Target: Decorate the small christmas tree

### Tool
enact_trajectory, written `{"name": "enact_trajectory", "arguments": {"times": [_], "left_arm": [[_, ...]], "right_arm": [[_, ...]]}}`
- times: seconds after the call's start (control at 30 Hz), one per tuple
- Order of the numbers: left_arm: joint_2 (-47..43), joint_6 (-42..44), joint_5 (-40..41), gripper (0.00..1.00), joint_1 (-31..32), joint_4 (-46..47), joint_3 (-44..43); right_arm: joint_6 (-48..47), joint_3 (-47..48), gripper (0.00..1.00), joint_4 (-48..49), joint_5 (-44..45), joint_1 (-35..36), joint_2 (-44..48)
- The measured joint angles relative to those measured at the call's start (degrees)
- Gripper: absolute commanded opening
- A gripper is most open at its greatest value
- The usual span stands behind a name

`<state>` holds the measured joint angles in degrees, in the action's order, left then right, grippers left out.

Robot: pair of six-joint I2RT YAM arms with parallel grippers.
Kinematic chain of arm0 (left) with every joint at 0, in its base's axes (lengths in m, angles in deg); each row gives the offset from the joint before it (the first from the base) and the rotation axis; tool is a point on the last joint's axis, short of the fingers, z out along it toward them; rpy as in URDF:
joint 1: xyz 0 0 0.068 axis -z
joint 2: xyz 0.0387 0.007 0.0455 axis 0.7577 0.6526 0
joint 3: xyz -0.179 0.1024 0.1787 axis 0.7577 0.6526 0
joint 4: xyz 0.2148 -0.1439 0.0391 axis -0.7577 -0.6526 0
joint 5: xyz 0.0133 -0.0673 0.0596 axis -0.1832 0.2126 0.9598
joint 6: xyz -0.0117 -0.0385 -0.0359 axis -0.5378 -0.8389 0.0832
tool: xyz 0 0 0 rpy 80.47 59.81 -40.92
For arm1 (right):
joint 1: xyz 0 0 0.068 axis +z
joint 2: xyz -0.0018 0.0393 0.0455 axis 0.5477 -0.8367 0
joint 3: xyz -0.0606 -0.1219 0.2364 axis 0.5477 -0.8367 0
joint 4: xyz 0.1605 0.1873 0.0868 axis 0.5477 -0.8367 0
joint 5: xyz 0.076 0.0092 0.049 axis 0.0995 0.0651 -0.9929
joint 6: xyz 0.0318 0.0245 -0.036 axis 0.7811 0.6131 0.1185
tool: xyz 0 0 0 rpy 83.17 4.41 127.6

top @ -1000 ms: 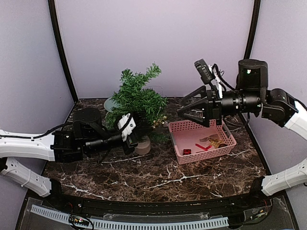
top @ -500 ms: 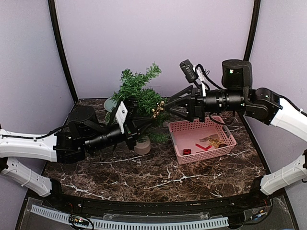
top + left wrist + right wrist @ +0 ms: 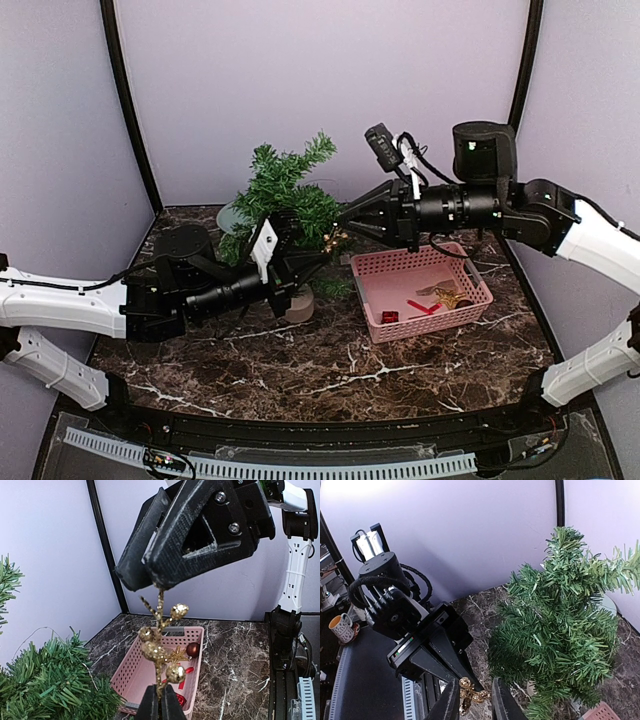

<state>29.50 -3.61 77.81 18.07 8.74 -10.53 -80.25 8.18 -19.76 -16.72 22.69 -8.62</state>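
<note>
1. The small christmas tree [image 3: 285,200] stands upright at the back of the marble table [image 3: 300,370], left of centre. Its tan base sits just left of the pink basket [image 3: 478,278]. I can make out no ornament on its branches.
2. Left gripper [image 3: 161,702]: jaws pinched tight on the lower stem of a gold sprig [image 3: 160,645], a glittery beaded twig. It is held upright in the air just right of the tree, near the basket's left corner.
3. Right gripper [image 3: 472,707]: jaws part-open, one finger on each side of the sprig's upper end. Its wrist view shows a gap on both sides, so it grips nothing. In the left wrist view its tips hang right over the sprig's top.
4. Reading: this looks like a mid-air handover, with the right side about to take the sprig.
5. Risks:
   - If the left lets go before the right has closed, the sprig drops to the table or into the basket among the red ball [image 3: 192,649] and other trinkets.
   - If the right closes on a bead rather than the thin stem, the hold may slip or twist.
   - With both clamped and either arm moving, the wiry stem could bend or snap.
   - The fingertips are very close, so a small misjudgement could knock them together.
   - The tree is near the left arm, and a sideways swing could brush its branches and tip it
</note>
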Motion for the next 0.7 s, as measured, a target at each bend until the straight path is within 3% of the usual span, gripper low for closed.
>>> {"name": "enact_trajectory", "arguments": {"times": [0.3, 0.37, 0.4, 0.5, 0.7], "left_arm": [[0.0, 0.1, 0.4, 0.0, 0.0, 0.0, 0.0], [0.0, 0.1, 0.5, 0.16, 0.0, -0.1, 0.0], [0.0, 0.1, 0.6, 0.3, -0.1, -0.1, 0.0], [0.0, 0.3, 0.6, 0.48, -0.2, -0.1, 0.0], [-2.8, -0.8, 0.5, 0.63, -0.9, 0.0, 1.4]], "right_arm": [[-0.5, 0.0, 0.0, -0.1, -1.3, 0.2, -0.9], [-0.6, 0.2, 0.0, -0.1, -1.5, 0.2, -1.0], [-0.7, 0.3, 0.0, -0.1, -1.5, 0.2, -1.1], [-0.8, 0.4, 0.0, 0.0, -1.3, 0.2, -1.1], [-2.7, 1.6, 0.0, 0.0, 2.9, 0.2, -1.0]]}}
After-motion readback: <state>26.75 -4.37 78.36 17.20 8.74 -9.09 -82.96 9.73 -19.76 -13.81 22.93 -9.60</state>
